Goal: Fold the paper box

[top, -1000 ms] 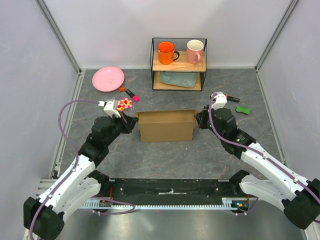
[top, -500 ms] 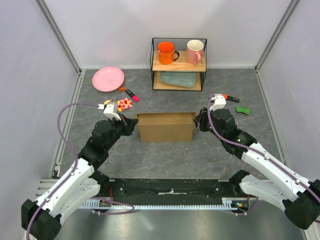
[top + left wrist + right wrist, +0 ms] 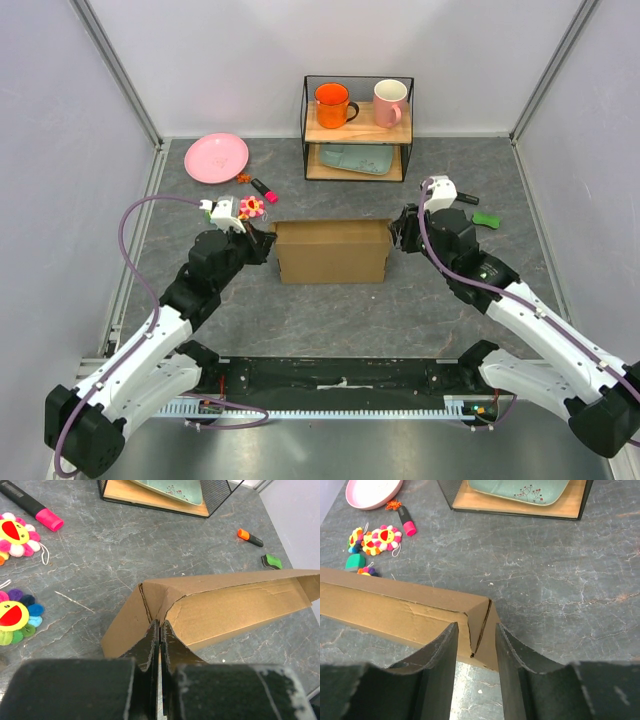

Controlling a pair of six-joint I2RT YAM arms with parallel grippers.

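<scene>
The paper box (image 3: 333,250) is plain brown cardboard, standing as a long, narrow open-topped shape in the middle of the table. My left gripper (image 3: 268,243) is at its left end. In the left wrist view its jaws (image 3: 160,622) are pressed together on the folded end flap of the box (image 3: 235,607). My right gripper (image 3: 397,235) is at the right end. Its fingers stand apart on either side of the creased end corner (image 3: 482,622), gripper (image 3: 476,626) open, not pinching the cardboard (image 3: 395,605).
A black wire shelf (image 3: 357,128) at the back holds an orange mug (image 3: 332,104), a pink mug (image 3: 389,101) and a green plate (image 3: 355,158). A pink plate (image 3: 216,157), a pink marker (image 3: 263,189) and flower toys (image 3: 250,207) lie left; an orange marker (image 3: 465,197) and a green piece (image 3: 485,219) lie right.
My right gripper has opened and let go of the box's right end, shifting slightly toward the back. The left gripper stays shut at the left end; the box has barely moved.
</scene>
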